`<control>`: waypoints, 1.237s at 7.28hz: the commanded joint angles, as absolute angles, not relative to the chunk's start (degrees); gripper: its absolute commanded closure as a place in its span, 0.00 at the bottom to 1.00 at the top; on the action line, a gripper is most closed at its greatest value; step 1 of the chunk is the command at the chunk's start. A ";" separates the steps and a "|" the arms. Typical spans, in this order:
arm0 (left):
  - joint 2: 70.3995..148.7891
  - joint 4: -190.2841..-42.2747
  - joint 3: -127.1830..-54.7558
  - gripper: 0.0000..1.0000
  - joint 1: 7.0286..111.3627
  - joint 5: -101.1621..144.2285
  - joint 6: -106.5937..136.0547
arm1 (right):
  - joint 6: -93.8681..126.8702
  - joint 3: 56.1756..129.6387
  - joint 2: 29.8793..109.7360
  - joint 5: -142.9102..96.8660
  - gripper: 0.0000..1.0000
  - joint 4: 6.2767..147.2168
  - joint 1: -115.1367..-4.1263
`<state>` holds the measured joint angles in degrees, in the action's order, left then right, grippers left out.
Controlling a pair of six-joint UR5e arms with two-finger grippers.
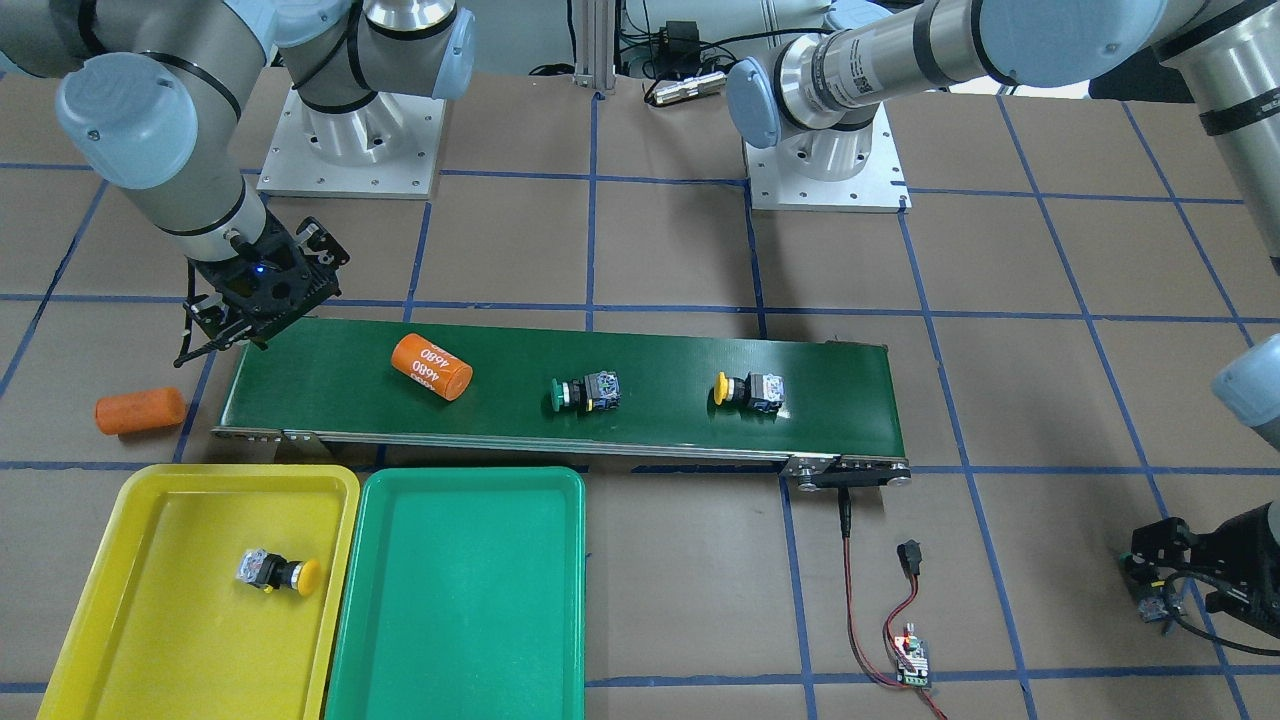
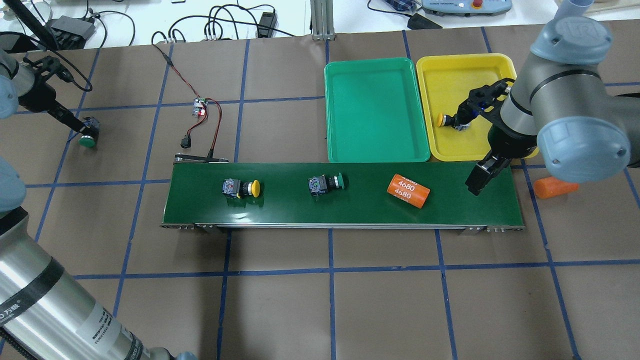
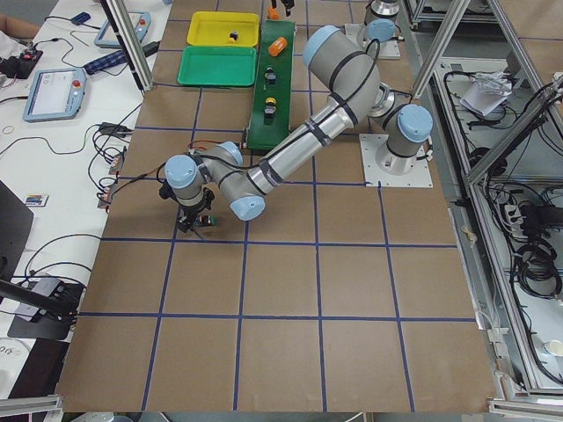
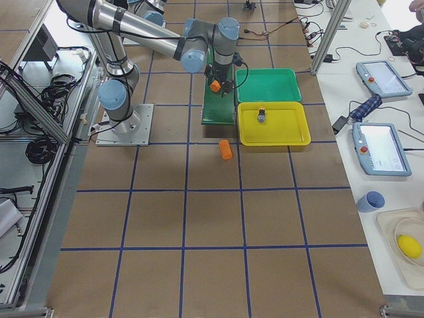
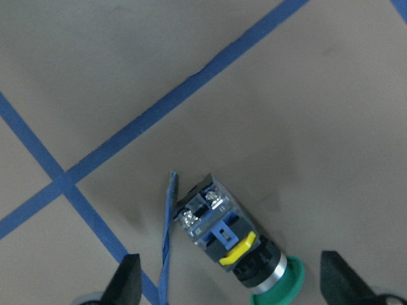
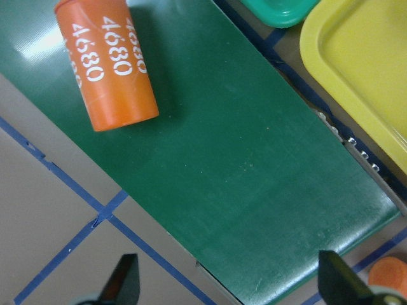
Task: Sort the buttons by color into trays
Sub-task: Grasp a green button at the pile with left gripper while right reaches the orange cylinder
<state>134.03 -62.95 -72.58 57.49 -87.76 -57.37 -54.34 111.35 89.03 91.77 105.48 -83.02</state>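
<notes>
My left gripper (image 5: 232, 283) is open low over the table's far left, its fingers on either side of a green-capped button (image 5: 235, 244) that lies on its side (image 2: 88, 140). My right gripper (image 6: 229, 286) is open and holds nothing; it hangs over the end of the conveyor belt (image 1: 650, 430) near the trays (image 2: 475, 186). On the belt lie a green button (image 1: 588, 392) and a yellow button (image 1: 750, 390). Another yellow button (image 1: 280, 572) lies in the yellow tray (image 1: 180, 640). The green tray (image 1: 460, 600) beside it holds nothing.
An orange cylinder marked 4680 (image 1: 431, 367) lies on the belt between my right gripper and the green button. A second orange cylinder (image 1: 140, 411) lies on the table past the belt's end. A small circuit board with red and black wires (image 1: 912, 655) sits beyond the other end.
</notes>
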 commanded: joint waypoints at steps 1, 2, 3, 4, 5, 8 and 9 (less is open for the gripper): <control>134.65 -63.28 -72.77 0.00 60.20 -94.37 -46.06 | -66.66 111.36 88.60 91.76 0.00 105.99 -83.67; 134.91 -63.28 -72.16 0.00 60.12 -94.66 -45.97 | -71.41 111.44 88.51 91.76 0.00 107.82 -83.76; 135.09 -63.28 -71.81 0.43 60.12 -94.66 -45.97 | -81.11 112.40 88.24 91.58 0.04 111.84 -83.76; 135.35 -63.19 -71.81 0.69 60.12 -94.22 -45.79 | -85.91 114.07 88.16 90.71 0.04 115.71 -83.76; 135.35 -63.28 -71.89 0.78 60.12 -93.61 -43.62 | -85.26 114.86 88.50 90.44 0.04 116.88 -83.85; 130.20 -69.38 -72.42 1.00 61.69 -92.99 -42.45 | -84.64 115.22 87.89 88.60 0.00 117.59 -87.00; 125.64 -76.31 -73.81 1.00 65.61 -92.99 -44.54 | -84.64 115.22 87.19 88.59 0.00 118.03 -87.10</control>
<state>130.56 -69.12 -72.55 62.21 -93.11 -42.99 -84.63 115.18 87.89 88.86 117.42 -86.48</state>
